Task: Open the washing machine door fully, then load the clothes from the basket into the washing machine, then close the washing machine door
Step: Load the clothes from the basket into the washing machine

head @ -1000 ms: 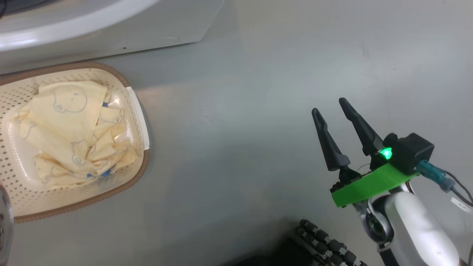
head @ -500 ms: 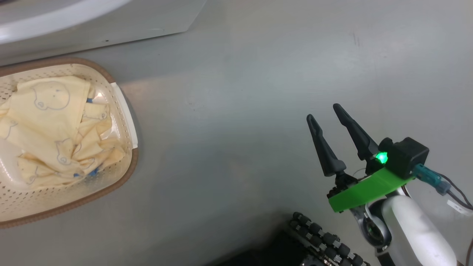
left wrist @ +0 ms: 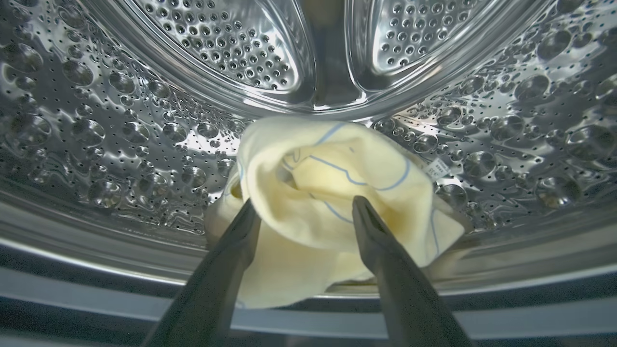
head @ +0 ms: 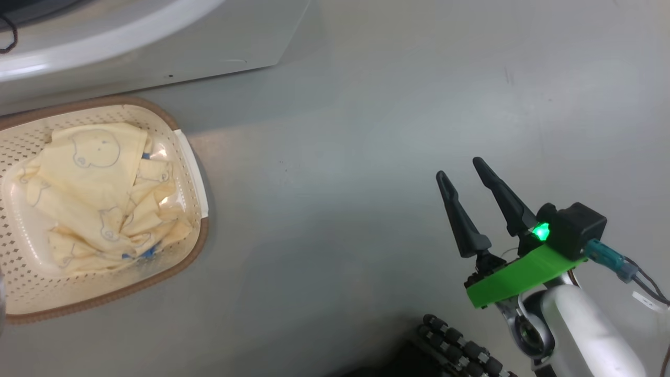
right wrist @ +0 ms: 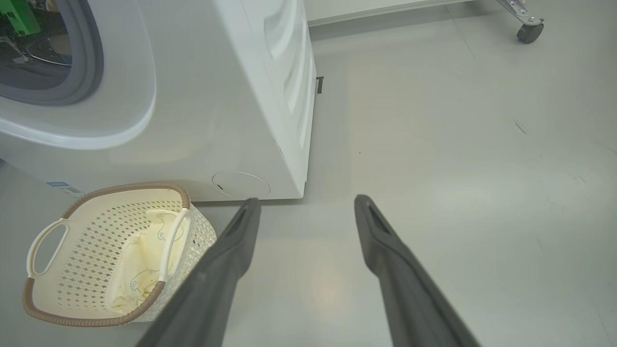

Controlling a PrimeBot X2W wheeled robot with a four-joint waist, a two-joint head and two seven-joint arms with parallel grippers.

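Yellow garment (left wrist: 337, 159) in steel drum (left wrist: 120, 144), between fingertips (left wrist: 250, 212) of released left claw (left wrist: 305, 202); right claw (right wrist: 307, 200) released, empty.

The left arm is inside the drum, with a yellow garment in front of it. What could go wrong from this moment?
1. The left gripper has its jaws open over the garment, which lies near the front edge of the drum. Pulling back might snag it and drag it out.
2. More clothes lie in the basket. Stopping now would leave the load incomplete.

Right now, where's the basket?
On the floor at the head view's left, the basket sits right beside the washer, clothes inside.
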